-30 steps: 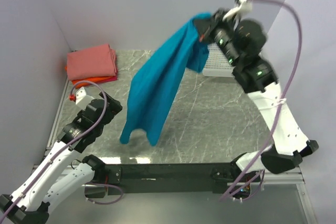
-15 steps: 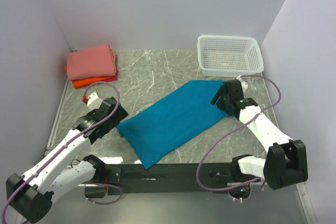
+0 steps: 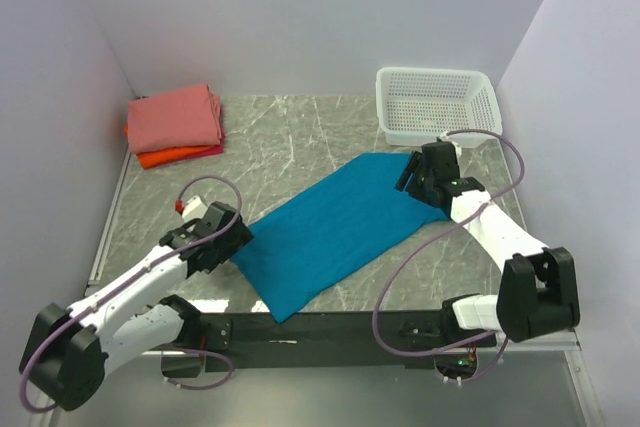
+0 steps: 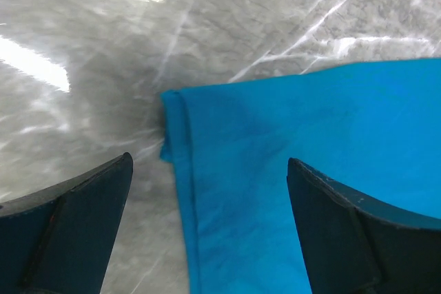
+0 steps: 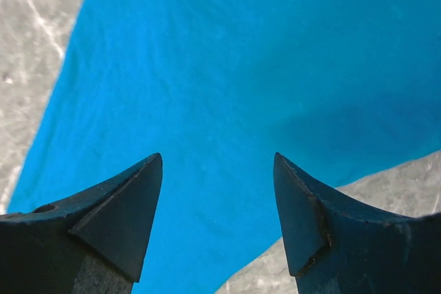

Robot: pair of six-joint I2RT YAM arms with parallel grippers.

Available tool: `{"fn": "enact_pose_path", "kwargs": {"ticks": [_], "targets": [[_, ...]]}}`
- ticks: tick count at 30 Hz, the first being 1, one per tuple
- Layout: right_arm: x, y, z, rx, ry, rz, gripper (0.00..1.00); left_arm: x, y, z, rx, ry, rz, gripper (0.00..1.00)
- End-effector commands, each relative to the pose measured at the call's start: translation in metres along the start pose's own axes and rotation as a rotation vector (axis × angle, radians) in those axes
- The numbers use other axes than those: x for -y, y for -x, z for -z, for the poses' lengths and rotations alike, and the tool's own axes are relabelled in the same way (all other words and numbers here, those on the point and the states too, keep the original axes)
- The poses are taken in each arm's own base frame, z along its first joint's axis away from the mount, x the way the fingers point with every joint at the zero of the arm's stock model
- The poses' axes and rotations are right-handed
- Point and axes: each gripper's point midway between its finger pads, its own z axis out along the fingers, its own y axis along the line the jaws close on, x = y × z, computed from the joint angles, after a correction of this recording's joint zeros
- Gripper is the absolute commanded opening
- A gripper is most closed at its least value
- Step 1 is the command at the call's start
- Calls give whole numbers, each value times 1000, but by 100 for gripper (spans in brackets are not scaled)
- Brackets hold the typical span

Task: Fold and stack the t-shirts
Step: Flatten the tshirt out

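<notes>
A teal-blue t-shirt (image 3: 330, 232) lies spread flat and slanted across the middle of the table. My left gripper (image 3: 238, 237) is open, low over the shirt's near-left hemmed corner (image 4: 180, 170); its jaws (image 4: 208, 161) straddle that edge without gripping. My right gripper (image 3: 408, 179) is open above the shirt's far-right end (image 5: 227, 67), and nothing is between its fingers (image 5: 217, 156). At the far left sits a stack of folded t-shirts: salmon-pink (image 3: 175, 117) on top, with a red edge (image 3: 207, 151) and orange (image 3: 165, 158) beneath.
A white mesh basket (image 3: 437, 133) stands at the back right, just behind the right gripper. Grey marble table (image 3: 300, 137) shows between the stack and the shirt. Purple walls close in the left, back and right sides.
The right gripper, which held the teal shirt high in the air, came down, laid it flat and opened. The left gripper moved in to the shirt's near-left corner.
</notes>
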Motion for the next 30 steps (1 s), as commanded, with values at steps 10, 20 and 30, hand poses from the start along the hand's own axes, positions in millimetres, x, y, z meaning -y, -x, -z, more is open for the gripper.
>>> {"fn": "enact_pose_path", "kwargs": {"ticks": [10, 20, 30], "targets": [[-9, 37, -21, 56, -67, 93, 72, 33, 1, -36, -8, -18, -34, 43], [-30, 23, -28, 2, -37, 129, 70, -52, 87, -27, 194, 266, 238, 1], [-88, 21, -43, -4, 20, 219, 70, -39, 128, -6, 302, 176, 345, 1]]}}
